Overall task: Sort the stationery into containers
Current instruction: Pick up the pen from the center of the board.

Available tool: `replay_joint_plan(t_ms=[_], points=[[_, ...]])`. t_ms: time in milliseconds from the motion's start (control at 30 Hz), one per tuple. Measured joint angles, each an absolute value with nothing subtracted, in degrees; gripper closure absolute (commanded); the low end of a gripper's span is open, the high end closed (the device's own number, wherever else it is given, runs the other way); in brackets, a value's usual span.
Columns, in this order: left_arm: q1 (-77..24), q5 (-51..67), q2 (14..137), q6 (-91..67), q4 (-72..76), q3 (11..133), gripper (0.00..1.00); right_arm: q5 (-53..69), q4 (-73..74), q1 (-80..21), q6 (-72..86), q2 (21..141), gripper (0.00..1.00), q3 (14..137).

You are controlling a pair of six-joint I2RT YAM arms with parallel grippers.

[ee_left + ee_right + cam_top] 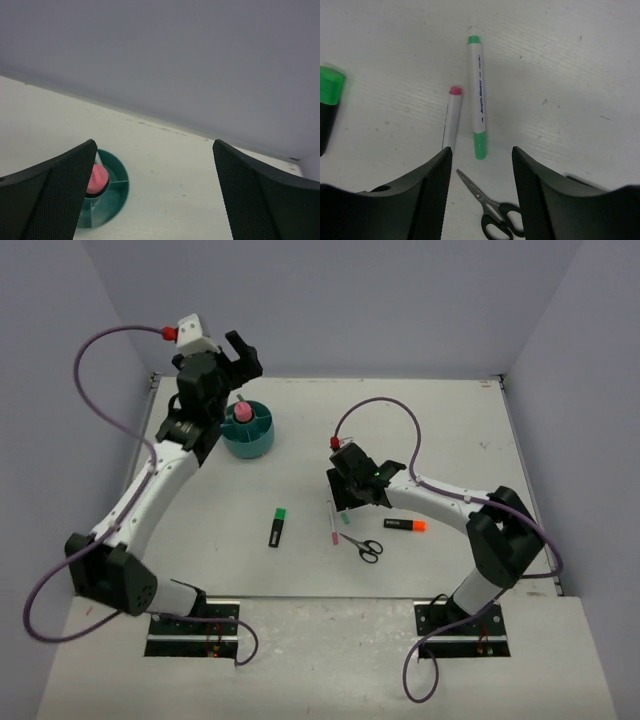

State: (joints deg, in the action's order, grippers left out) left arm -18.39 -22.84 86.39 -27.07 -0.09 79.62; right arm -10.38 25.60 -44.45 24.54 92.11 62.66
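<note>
Nearest the arm bases, the small black-handled scissors (pixel 362 546) lie flat on the white worktop (pixel 440 430), blades closed and pointing away and to the left. Just beyond them to the right a black-and-orange marker (pixel 404 526) rests beside the right arm (pixel 450 505). To the left, well apart from the rest, lies a black-and-green marker (pixel 279 527).

Between these are two thin white pens, side by side and almost parallel: one with a pink cap (pixel 451 120), and a longer one with green ends (pixel 479 100). The right arm's jaws hang low over this pair. They stand well apart and have nothing in them. The green-ended pen lies ahead, in line with the gap between them, and the near end of the pink-capped pen runs under one finger (pixel 432 200).

Farther back on the left sits the round teal organizer (pixel 250 447), upright, with a pink rounded item (pixel 241 412) standing in its central cup. The compartments that show around the cup hold nothing visible but one thin, stick-like item.

The left arm (pixel 150 490) reaches up past the organizer. Its jaws are raised above the organizer's far side, spread wide and empty.
</note>
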Motion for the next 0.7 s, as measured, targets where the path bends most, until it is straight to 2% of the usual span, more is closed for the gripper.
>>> replay_joint_plan(t_ms=[200, 267, 433, 567, 633, 700], points=[[-18.63, -11.8, 59.74, -31.26, -5.18, 67.94, 0.0, -9.52, 29.35, -44.47, 24.85, 100.19, 0.59, 66.59], [-18.79, -10.02, 51.68, -31.93, -6.87, 62.11, 0.0, -9.61, 30.46, -44.51, 24.91, 102.88, 0.6, 68.89], [-18.79, -8.11, 41.47, -31.97, -14.75, 55.18, 0.0, -10.01, 31.48, -44.51, 25.04, 107.41, 0.61, 71.35], [-18.79, -6.38, 39.3, -31.72, -19.3, 54.84, 0.0, -11.1, 33.37, -44.51, 25.28, 109.93, 0.73, 72.8], [-18.79, -5.49, 38.58, -31.53, -20.39, 54.55, 0.0, -11.58, 33.69, -44.55, 25.37, 110.93, 0.84, 74.26], [-18.79, -4.72, 37.84, -31.25, -21.03, 54.0, 0.0, -11.91, 33.86, -44.59, 25.43, 111.58, 1.0, 75.13]])
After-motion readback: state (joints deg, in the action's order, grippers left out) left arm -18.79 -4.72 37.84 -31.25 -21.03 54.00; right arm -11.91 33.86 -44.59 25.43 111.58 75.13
